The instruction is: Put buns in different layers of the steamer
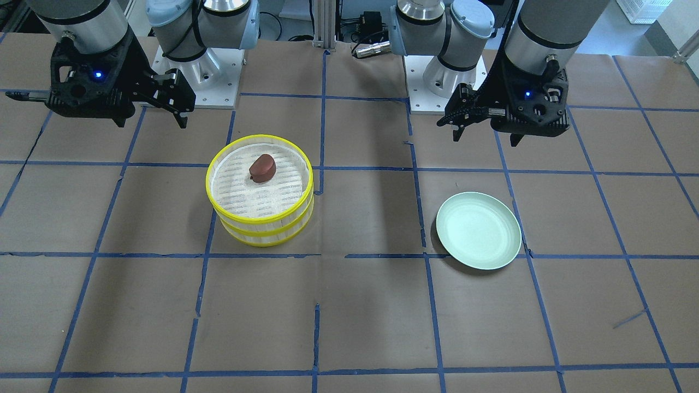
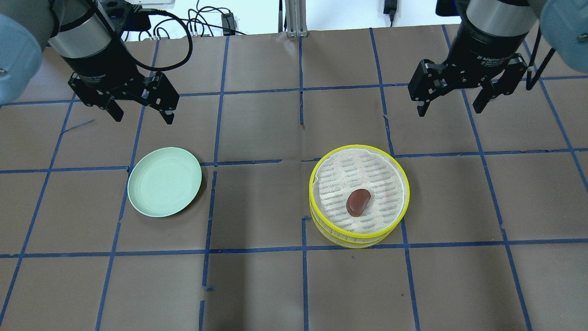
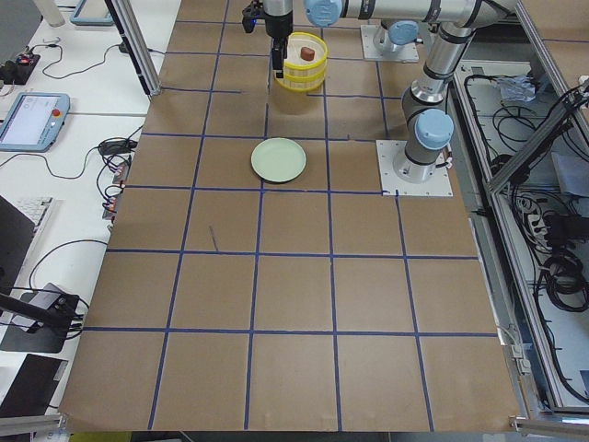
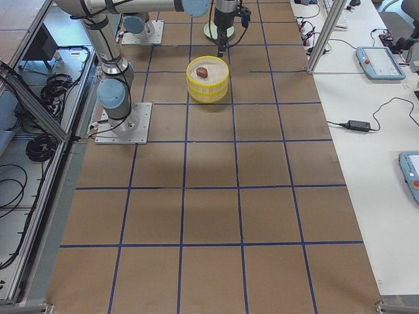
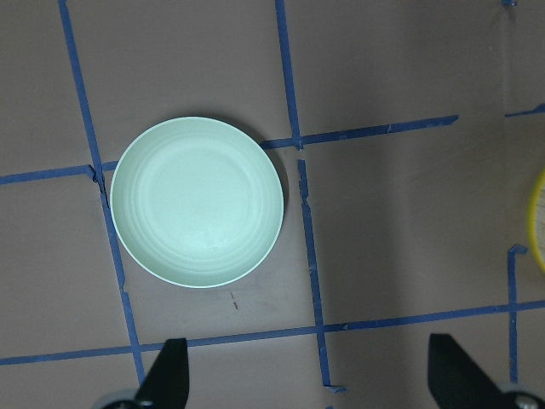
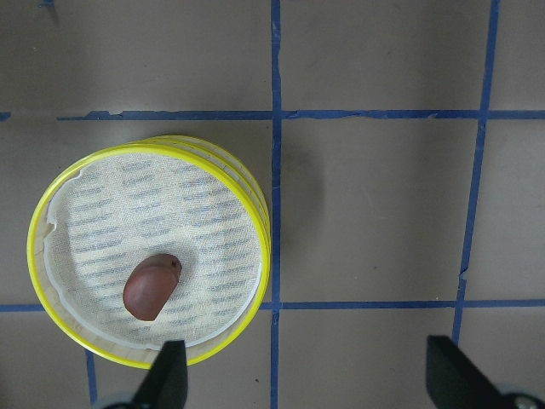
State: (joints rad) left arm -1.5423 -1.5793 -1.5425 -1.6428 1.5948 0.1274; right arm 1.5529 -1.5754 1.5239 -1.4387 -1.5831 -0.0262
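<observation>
The steamer (image 2: 359,239) stands with its two yellow-rimmed layers stacked, right of the table's middle. The dark reddish-brown bun (image 2: 358,202) lies on the slatted floor of the top layer, and shows in the right wrist view (image 6: 151,286) too. The creamy white bun is hidden or out of view. My right gripper (image 2: 452,103) is open and empty, raised behind the steamer (image 1: 259,234). My left gripper (image 2: 140,112) is open and empty, raised behind the plate.
An empty pale green plate (image 2: 164,187) lies on the table's left side, also in the left wrist view (image 5: 197,201). Brown paper with blue tape lines covers the table. Both arm bases stand at the robot's edge.
</observation>
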